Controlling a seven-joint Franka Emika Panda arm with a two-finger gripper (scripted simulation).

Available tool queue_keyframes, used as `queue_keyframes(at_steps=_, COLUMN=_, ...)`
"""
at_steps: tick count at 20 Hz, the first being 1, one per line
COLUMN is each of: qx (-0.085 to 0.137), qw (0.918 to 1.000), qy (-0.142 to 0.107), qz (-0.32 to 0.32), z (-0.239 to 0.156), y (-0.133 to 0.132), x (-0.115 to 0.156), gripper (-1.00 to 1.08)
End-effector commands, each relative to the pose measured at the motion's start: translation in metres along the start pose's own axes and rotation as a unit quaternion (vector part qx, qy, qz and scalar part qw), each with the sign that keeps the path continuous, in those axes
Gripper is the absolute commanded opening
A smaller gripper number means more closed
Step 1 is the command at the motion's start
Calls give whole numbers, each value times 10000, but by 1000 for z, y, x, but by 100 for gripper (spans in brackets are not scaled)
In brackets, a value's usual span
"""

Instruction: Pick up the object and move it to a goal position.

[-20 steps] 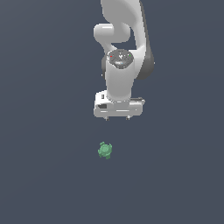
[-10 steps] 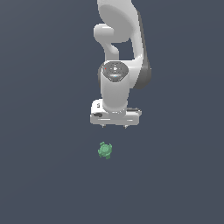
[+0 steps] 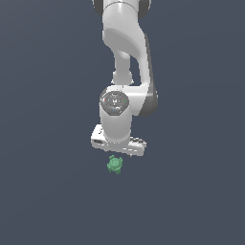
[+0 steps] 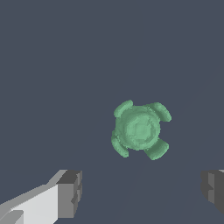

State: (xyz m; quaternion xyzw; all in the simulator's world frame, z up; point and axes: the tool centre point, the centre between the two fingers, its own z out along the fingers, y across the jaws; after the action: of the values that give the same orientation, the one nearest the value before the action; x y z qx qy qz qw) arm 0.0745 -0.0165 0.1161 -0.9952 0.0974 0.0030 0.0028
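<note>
No readable text anywhere.

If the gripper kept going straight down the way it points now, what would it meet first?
Most likely the green object, lying just below the open gripper. In the wrist view it sits ahead of the fingers, in line with the middle of the gap, so they would likely pass on either side of it; depth is hard to judge.

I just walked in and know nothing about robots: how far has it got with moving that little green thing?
Early stage. Done: the gripper hangs just above the green knobbly object. In hand: lining up; the wrist view shows the fingers spread wide, the object apart from them, not yet between them. Left: lowering, closing, lifting, and carrying it to the goal, which isn't visible.
</note>
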Motion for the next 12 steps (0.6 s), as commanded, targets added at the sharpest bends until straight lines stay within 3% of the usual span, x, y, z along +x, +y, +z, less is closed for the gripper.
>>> queue_keyframes(at_steps=1, qx=-7, qw=9999, qy=14, qz=153, z=9, y=4, x=10, gripper=100)
queue_keyframes(at_steps=12, qx=-23, qw=9991, qy=33, qz=428, z=26, y=12, x=26, gripper=100)
